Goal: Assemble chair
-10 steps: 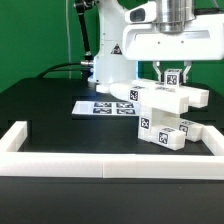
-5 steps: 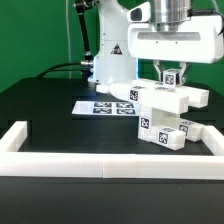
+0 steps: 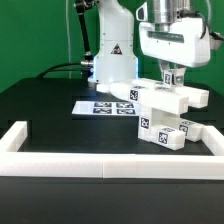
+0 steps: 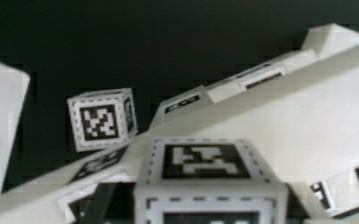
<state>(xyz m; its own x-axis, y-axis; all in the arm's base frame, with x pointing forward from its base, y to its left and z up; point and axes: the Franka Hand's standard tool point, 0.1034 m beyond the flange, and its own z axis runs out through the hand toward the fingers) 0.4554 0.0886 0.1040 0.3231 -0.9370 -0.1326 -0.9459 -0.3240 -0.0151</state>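
The chair (image 3: 165, 108) is a chunky stack of white tagged blocks at the exterior view's right, just inside the white rail. My gripper (image 3: 172, 73) comes straight down onto its top and is shut on a small upright tagged part (image 3: 172, 76) that stands on the upper slab. In the wrist view that part (image 4: 202, 172) fills the middle, with its square tag facing the camera. Behind it a long white slab (image 4: 247, 100) crosses at a slant. A separate tagged block (image 4: 101, 118) shows against the black table. My fingertips are hidden in the wrist view.
The marker board (image 3: 103, 107) lies flat on the black table beside the chair, toward the exterior view's left. A long white border rail (image 3: 60, 160) runs along the front with raised ends. The arm's white base (image 3: 108, 60) stands behind.
My hand has turned about its upright axis while staying over the same spot, shut on the small part. The chair stack has not shifted.
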